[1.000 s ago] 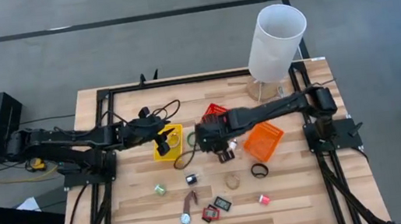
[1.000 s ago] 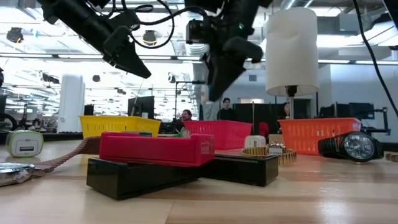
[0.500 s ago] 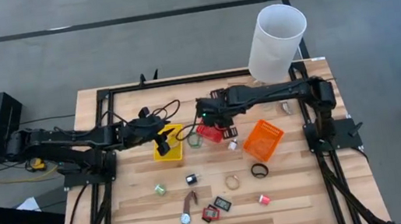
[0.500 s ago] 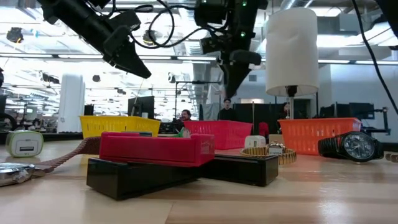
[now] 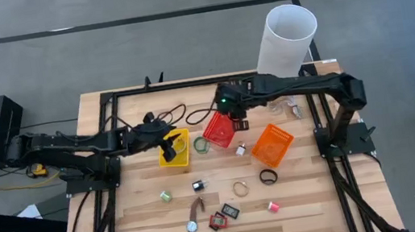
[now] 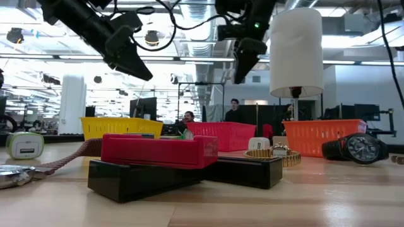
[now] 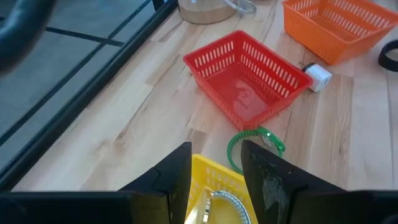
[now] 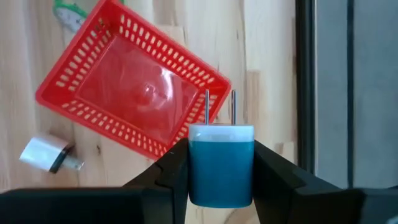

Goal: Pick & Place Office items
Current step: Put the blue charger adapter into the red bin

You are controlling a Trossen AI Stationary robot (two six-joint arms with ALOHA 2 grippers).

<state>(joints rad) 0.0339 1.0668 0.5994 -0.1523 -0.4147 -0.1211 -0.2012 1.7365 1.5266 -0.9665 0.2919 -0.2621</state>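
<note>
Right gripper (image 8: 221, 163) has swung to 12 o'clock above the red basket (image 5: 218, 131), jaws clamping a blue plug (image 8: 221, 171): drop-off next. Left gripper (image 7: 214, 171) waits, jaws open, over the yellow basket (image 5: 173, 156).

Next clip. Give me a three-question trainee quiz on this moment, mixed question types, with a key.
1. True or false: the right pincer is shut on a blue plug adapter.
2. Which basket lies nearest below the right pincer? A yellow, B red, C orange.
3. Fill in: the left pincer hovers over the ____ basket.

Key:
1. True.
2. B, the red basket.
3. Yellow; the yellow basket already holds a ring-shaped item.
</note>
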